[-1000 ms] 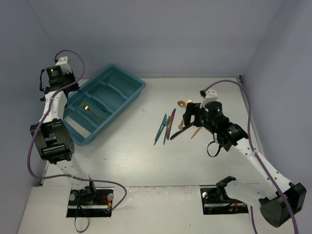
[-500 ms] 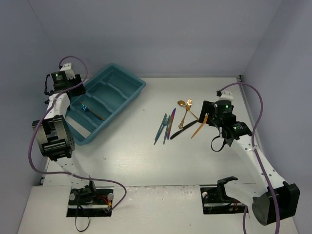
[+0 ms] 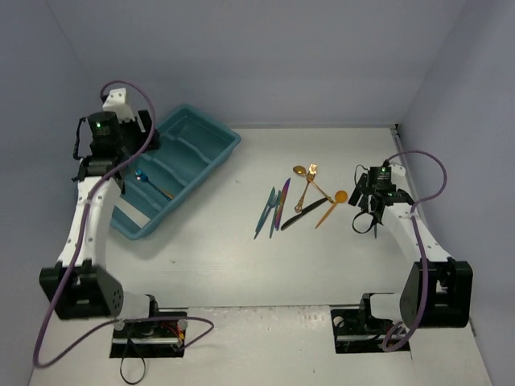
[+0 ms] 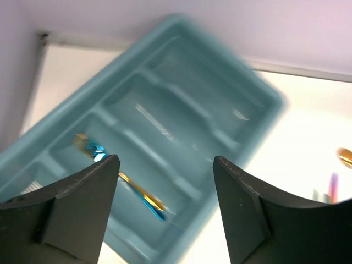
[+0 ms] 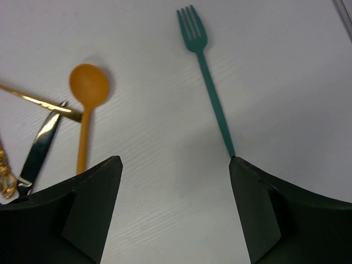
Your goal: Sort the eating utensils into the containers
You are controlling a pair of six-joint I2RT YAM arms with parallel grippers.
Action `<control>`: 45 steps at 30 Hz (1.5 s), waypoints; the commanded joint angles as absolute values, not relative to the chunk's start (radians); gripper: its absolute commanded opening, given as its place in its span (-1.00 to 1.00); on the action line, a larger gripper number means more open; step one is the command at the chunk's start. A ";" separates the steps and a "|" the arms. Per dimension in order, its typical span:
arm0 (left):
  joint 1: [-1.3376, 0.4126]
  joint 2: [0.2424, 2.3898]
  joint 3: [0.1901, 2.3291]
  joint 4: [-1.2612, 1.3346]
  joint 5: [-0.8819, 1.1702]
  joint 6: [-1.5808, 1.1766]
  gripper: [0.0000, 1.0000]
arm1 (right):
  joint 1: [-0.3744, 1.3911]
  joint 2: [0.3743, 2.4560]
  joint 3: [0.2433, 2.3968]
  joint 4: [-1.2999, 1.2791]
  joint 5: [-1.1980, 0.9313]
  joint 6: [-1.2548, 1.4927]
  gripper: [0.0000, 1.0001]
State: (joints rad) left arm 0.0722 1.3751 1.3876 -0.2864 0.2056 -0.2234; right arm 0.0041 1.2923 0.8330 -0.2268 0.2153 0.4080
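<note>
Teal fork [image 5: 206,77], thin, stiff, probably light and slippery, lies flat on the table [image 5: 159,126] just ahead of the right gripper [image 5: 173,165], its jaws spread and empty; pinch mid-handle. Left gripper [image 4: 165,162] hangs spread over the cutlery tray [image 3: 213,122].

Loose utensils [image 3: 282,204] right of tray [image 3: 193,129]

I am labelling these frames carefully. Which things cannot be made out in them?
- Left wrist view: tray and the utensil inside are motion-blurred; its type is unclear.
- Right wrist view: teal fork handle end hidden by a finger; gold utensil cut by left edge.
</note>
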 commanded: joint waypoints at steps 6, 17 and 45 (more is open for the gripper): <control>-0.107 1.101 1.132 -0.375 0.109 -0.217 0.35 | -0.125 1.519 0.918 -0.115 0.255 0.373 0.50; -0.221 1.056 1.104 -0.371 0.095 -0.179 0.35 | -0.192 1.747 1.006 -0.011 0.077 0.233 0.26; -0.437 1.018 1.086 -0.201 0.259 -0.459 0.35 | 0.390 1.279 0.931 0.041 0.034 0.249 -1.00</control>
